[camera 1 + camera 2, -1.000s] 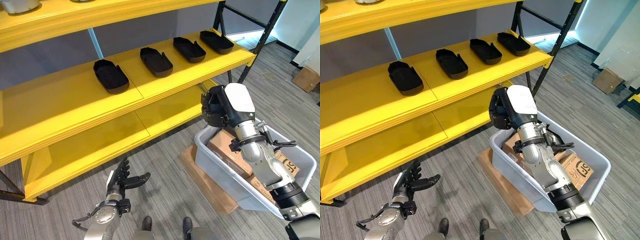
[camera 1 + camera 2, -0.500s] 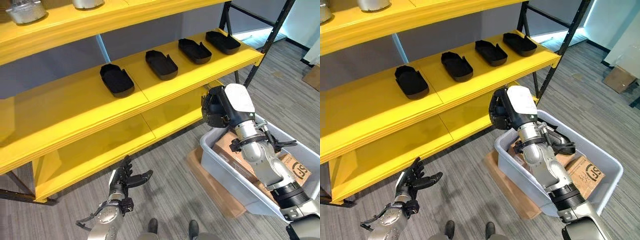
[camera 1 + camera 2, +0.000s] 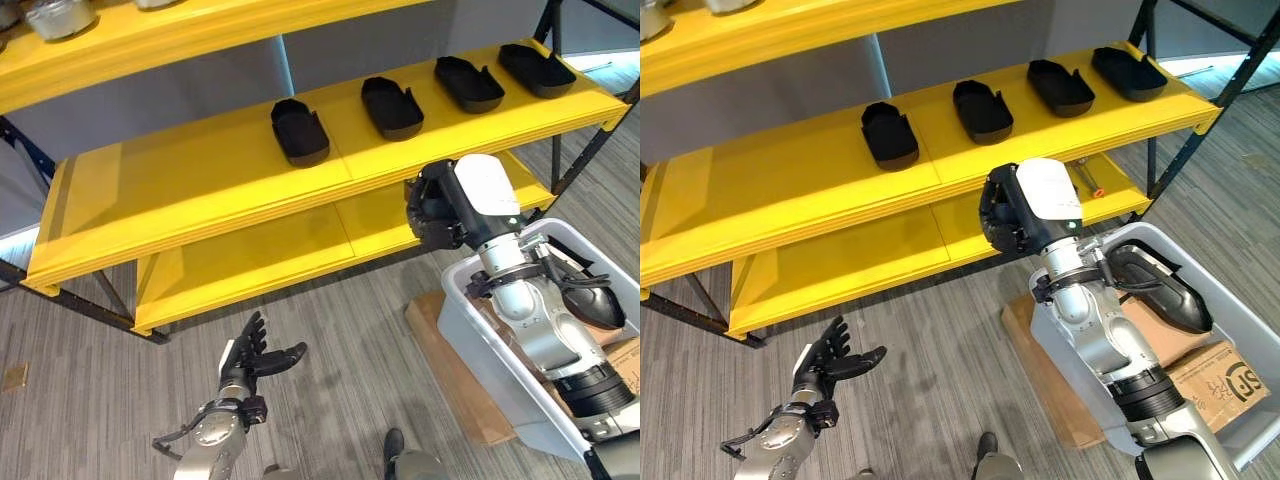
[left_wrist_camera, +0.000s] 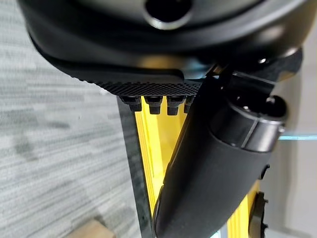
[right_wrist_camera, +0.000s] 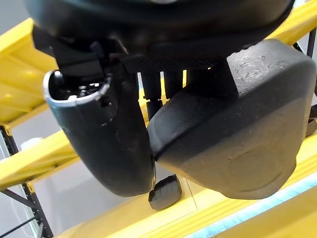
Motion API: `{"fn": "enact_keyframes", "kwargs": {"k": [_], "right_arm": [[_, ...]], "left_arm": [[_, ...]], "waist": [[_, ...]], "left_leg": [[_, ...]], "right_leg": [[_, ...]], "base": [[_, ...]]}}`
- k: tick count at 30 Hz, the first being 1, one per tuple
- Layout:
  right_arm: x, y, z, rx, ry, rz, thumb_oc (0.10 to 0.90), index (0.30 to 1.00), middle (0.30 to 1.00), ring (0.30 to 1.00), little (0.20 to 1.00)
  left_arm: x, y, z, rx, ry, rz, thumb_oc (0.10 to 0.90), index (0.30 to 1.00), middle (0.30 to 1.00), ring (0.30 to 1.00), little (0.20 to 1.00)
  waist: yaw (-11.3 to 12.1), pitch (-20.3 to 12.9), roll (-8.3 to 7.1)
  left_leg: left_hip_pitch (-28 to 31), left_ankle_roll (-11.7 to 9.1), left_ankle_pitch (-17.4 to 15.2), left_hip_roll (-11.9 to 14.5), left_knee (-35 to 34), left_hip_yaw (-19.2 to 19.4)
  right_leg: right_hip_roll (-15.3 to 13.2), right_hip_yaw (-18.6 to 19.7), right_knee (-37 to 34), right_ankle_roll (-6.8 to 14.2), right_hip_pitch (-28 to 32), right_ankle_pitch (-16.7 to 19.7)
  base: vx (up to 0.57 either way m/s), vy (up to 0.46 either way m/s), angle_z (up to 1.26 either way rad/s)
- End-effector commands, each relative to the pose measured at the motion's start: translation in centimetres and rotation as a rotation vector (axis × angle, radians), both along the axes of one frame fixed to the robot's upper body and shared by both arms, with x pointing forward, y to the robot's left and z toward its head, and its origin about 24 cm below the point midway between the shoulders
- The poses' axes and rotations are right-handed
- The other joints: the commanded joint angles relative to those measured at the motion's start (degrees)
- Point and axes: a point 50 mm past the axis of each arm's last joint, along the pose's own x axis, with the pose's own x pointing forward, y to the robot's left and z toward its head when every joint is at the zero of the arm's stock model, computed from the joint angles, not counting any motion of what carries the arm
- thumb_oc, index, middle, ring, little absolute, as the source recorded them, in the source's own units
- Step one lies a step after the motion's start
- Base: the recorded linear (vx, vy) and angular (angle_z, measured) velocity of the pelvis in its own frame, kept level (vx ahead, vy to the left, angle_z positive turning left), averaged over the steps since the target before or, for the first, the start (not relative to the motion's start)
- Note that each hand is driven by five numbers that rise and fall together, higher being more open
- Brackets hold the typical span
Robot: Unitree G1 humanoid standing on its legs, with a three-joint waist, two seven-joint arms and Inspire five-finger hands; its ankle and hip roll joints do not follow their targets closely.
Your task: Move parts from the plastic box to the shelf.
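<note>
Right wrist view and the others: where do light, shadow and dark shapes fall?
Right wrist view: the right hand and the black part it grips stand dark before the lit yellow shelf. Left wrist view: the open left hand is a dark shape beside a bright streak. Left eye view: the shelf's lower board lies in shade.

4 black moulded parts [image 3: 300, 132] in a row on yellow metal shelf [image 3: 200, 190]; grey plastic box [image 3: 500, 350] on floor at 4 o'clock, on flat cardboard sheet [image 3: 455, 375].
</note>
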Motion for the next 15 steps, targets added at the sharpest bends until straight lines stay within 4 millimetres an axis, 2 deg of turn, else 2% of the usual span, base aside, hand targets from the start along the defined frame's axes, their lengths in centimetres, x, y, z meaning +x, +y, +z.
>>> {"fn": "enact_keyframes", "kwargs": {"k": [1, 2, 3, 4, 8, 9, 12, 14, 15], "right_arm": [[-1.1, 1.7, 7.0, 0.024, -0.338, 0.111, 0.400, 0.300, 0.300, 0.300, 0.300], [-1.1, 1.6, 7.1, 0.020, -0.345, 0.105, 0.400, 0.300, 0.300, 0.300, 0.300], [-1.1, 1.4, 7.6, 0.015, -0.361, 0.097, 0.400, 0.300, 0.300, 0.300, 0.300], [-1.1, 1.4, 7.5, 0.009, -0.358, 0.094, 0.400, 0.300, 0.300, 0.300, 0.300], [-1.2, 1.3, 6.8, 0.025, -0.350, 0.083, 0.400, 0.300, 0.300, 0.300, 0.300], [-1.2, 1.2, 6.2, 0.034, -0.334, 0.078, 0.400, 0.300, 0.300, 0.300, 0.300], [-1.3, 1.4, 6.0, 0.041, -0.328, 0.085, 0.400, 0.300, 0.300, 0.300, 0.300], [-1.5, 1.6, 5.5, 0.058, -0.309, 0.100, 0.400, 0.300, 0.300, 0.300, 0.300], [-1.5, 1.6, 5.5, 0.059, -0.308, 0.100, 0.400, 0.300, 0.300, 0.300, 0.300]], "left_arm": [[1.3, 1.1, 4.1, -0.007, -0.226, 0.013, 0.900, 1.000, 1.000, 1.000, 1.000], [1.4, 0.9, 4.3, -0.009, -0.236, 0.004, 0.900, 1.000, 1.000, 1.000, 1.000], [1.6, 0.7, 4.5, 0.001, -0.246, -0.012, 0.900, 1.000, 1.000, 1.000, 1.000], [1.6, 0.7, 4.5, 0.000, -0.249, -0.016, 0.900, 1.000, 1.000, 1.000, 1.000], [1.0, 0.8, 4.0, -0.002, -0.228, -0.023, 0.900, 1.000, 1.000, 1.000, 1.000], [0.8, 1.0, 3.9, 0.005, -0.221, -0.018, 0.900, 1.000, 1.000, 1.000, 1.000], [0.7, 1.1, 3.9, 0.011, -0.222, -0.017, 0.900, 1.000, 1.000, 1.000, 1.000], [0.8, 1.6, 4.2, 0.031, -0.236, -0.006, 0.900, 1.000, 1.000, 1.000, 1.000], [0.8, 1.7, 4.3, 0.032, -0.236, -0.006, 0.900, 1.000, 1.000, 1.000, 1.000]], "waist": [[1.41, -5.00, -0.42], [1.51, -4.57, -0.01], [1.86, -3.83, 0.45], [1.82, -3.57, 0.61], [2.84, -3.58, 1.30], [3.07, -3.78, 1.06], [3.30, -3.91, 0.53], [3.90, -4.60, -1.02], [3.91, -4.55, -1.13]], "left_leg": [[-3.12, -4.72, 6.24, 2.55, -7.31, -4.06], [-4.10, -5.24, 5.87, 2.75, -8.01, -3.69], [-5.84, -5.89, 7.46, 2.57, -7.80, -3.90], [-5.60, -5.65, 5.90, 2.40, -7.92, -4.10], [-3.81, -5.88, 3.08, 1.45, -7.89, -3.38], [-3.19, -5.49, 1.14, 0.41, -7.40, -3.05], [-2.87, -4.89, -0.56, -0.62, -6.56, -3.06], [-2.37, -4.11, -4.69, -3.55, -4.19, -2.61], [-2.34, -4.03, -4.85, -3.66, -4.03, -2.57]], "right_leg": [[1.11, 4.41, 1.42, 4.27, -2.23, -2.52], [0.62, 4.55, 2.28, 4.49, -2.73, -2.74], [-0.15, 4.74, 3.09, 4.69, -3.04, -2.77], [-0.45, 5.36, 3.58, 4.84, -3.44, -2.78], [-1.80, 5.59, 3.70, 5.78, -3.02, -2.13], [-3.10, 5.24, 2.59, 6.48, -1.44, -1.29], [-4.06, 5.10, 1.03, 7.35, 0.09, -0.37], [-6.66, 4.69, -4.60, 9.20, 3.49, 2.63], [-6.76, 4.69, -4.94, 9.29, 3.72, 2.81]], "base": [[0.03, 0.187, 0.02], [0.01, 0.218, 0.06], [0.03, 0.218, 0.11], [0.05, 0.215, 0.14], [0.09, 0.228, 0.10], [0.11, 0.220, 0.14], [0.09, 0.167, 0.13], [0.12, 0.264, 0.11], [0.08, 0.177, 0.06]]}}
